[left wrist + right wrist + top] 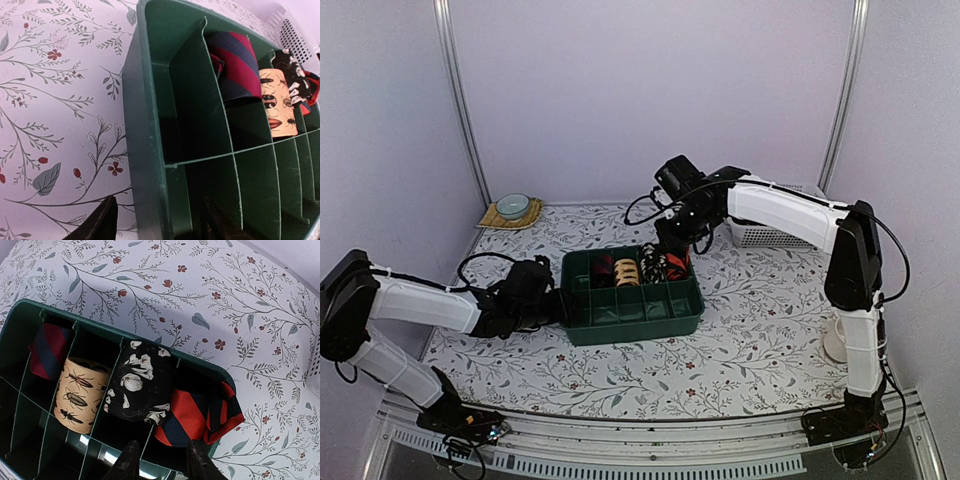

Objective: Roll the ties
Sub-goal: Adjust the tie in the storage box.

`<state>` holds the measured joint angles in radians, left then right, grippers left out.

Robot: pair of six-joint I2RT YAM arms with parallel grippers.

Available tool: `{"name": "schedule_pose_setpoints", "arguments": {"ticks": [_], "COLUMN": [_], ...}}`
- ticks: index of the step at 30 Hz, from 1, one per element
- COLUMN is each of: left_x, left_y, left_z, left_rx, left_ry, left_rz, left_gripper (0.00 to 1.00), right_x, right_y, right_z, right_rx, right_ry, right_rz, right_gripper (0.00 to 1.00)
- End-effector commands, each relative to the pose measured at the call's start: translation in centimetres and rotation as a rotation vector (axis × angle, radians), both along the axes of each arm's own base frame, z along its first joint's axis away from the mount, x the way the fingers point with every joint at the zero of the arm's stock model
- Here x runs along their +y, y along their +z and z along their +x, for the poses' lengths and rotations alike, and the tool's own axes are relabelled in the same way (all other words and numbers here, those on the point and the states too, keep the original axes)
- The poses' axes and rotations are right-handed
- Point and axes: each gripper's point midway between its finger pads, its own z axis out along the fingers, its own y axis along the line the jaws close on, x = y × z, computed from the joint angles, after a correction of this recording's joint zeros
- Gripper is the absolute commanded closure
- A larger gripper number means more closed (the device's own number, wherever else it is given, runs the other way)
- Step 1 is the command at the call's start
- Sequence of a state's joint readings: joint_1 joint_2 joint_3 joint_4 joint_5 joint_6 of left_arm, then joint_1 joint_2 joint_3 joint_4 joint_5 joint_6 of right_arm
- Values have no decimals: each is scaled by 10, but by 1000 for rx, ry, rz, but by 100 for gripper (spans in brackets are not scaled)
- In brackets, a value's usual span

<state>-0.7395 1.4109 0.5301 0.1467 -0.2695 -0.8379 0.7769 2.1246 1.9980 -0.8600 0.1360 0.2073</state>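
Currently four rolled ties (140, 385) sit in the back row of the green bin (630, 328) on the tabletop (750, 340); right jaws apart, empty, over the orange-red striped tie (187, 422); left jaws straddle its wall, grip unclear.

Soft, even light with a lilac cast; wrist views crisper than the overhead.
The pale enclosure walls (650, 90) are uniformly bright, and shadows on the floral-printed white tablecloth (750, 340) are faint. The dark green plastic divided box (150, 150) holds deep shade, with small glare patches on its floor. Both wrist views bend at the edges; the black fingertips (129, 465) of the right gripper (163, 445) are blurred.
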Motion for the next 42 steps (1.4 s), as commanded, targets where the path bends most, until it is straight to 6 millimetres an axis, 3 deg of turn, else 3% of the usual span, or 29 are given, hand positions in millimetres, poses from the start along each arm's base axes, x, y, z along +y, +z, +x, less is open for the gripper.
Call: {"name": "schedule_pose_setpoints", "arguments": {"ticks": [1, 5, 10, 14, 22, 29, 33, 38, 42], "left_x": [-11, -11, -10, -11, -12, -12, -11, -12, -12], "left_y": [4, 2, 1, 0, -3, -4, -4, -4, -5], "left_z": [4, 3, 3, 3, 3, 2, 2, 2, 2], "left_rx": [-13, -9, -8, -4, 5, 6, 8, 7, 8], "left_ry": [-32, -34, -31, -33, -35, -36, -36, -38, -39], "left_rz": [-19, -17, -15, -14, -12, -11, -9, -8, -6], "left_gripper": [44, 44, 44, 44, 44, 44, 44, 44, 44], "right_x": [-7, -11, -14, -16, -7, -21, -22, -19, -17], "right_y": [-60, -81, -91, -100, -107, -121, -117, -118, -123], "right_z": [1, -4, -8, -11, -11, -7, -3, 2, 2], "right_rx": [67, 86, 84, 92, 76, 72, 42, 22, 21], "right_ry": [0, 17, 33, 45, 65, 29, 14, 18, 22], "right_rz": [-125, -183, -213, -239, -245, -334, -339, -340, -340], "right_gripper": [71, 72, 71, 63, 59, 59, 59, 62, 73]}}
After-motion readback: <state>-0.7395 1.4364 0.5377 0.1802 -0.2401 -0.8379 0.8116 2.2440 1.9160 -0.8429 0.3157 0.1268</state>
